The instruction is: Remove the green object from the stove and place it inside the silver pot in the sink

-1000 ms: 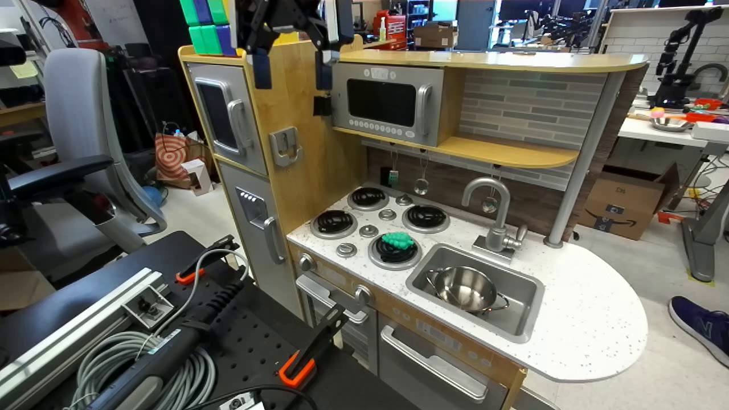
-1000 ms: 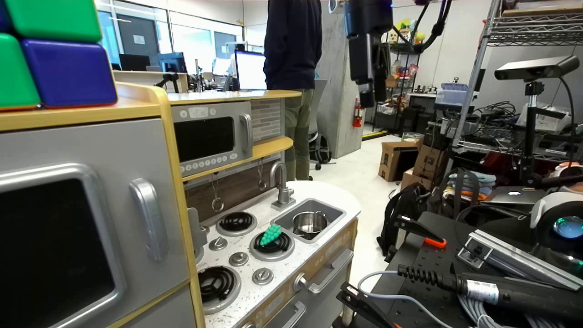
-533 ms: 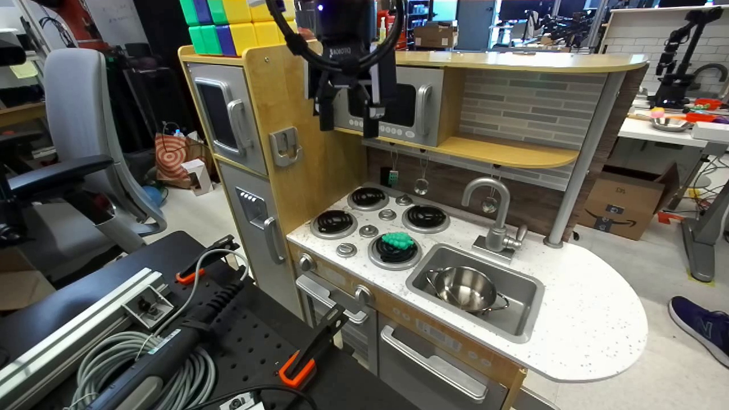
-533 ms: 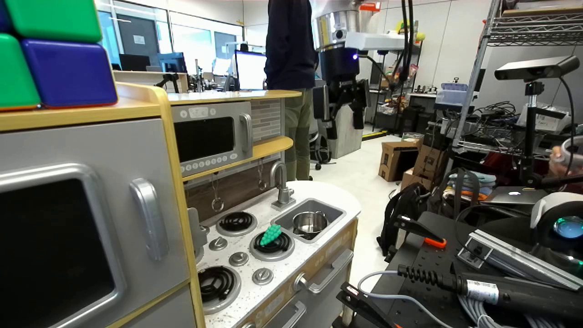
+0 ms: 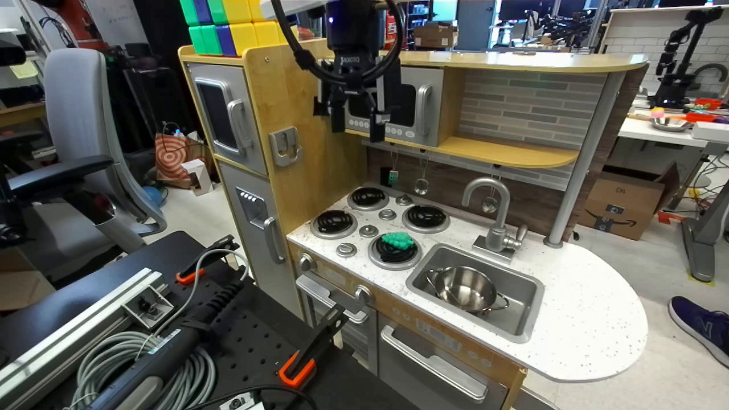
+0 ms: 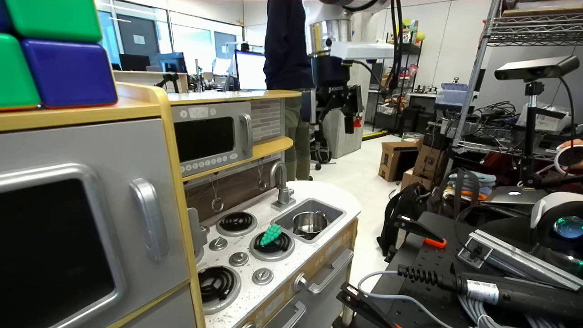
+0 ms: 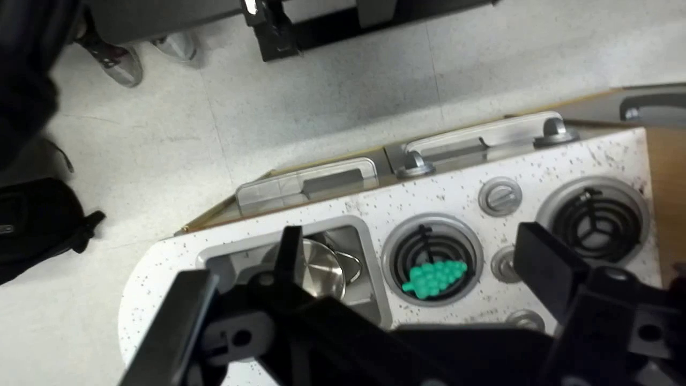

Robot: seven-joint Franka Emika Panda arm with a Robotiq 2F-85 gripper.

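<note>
The green object (image 5: 397, 240), shaped like a bunch of grapes, lies on the burner nearest the sink on the stove (image 5: 360, 245). It shows in an exterior view (image 6: 271, 235) and in the wrist view (image 7: 433, 277). The silver pot (image 5: 466, 288) sits upright in the sink (image 5: 521, 310). In the wrist view the pot (image 7: 321, 271) is partly hidden by a finger. My gripper (image 5: 357, 126) is open and empty, pointing down, high above the countertop; it also shows in an exterior view (image 6: 334, 132). In the wrist view the green object lies between the spread fingers (image 7: 415, 252).
A curved faucet (image 5: 494, 210) rises behind the sink. The microwave (image 5: 393, 105) and the wooden shelf (image 5: 512, 152) overhang the back. A tall fridge unit (image 5: 310, 142) stands beside the stove. A black table (image 5: 239, 324) with clamps and cables stands in front.
My gripper has swung round to point downward and dropped lower, moving right in an exterior view. In the last half second it shifted only slightly. The green object and pot have not moved.
</note>
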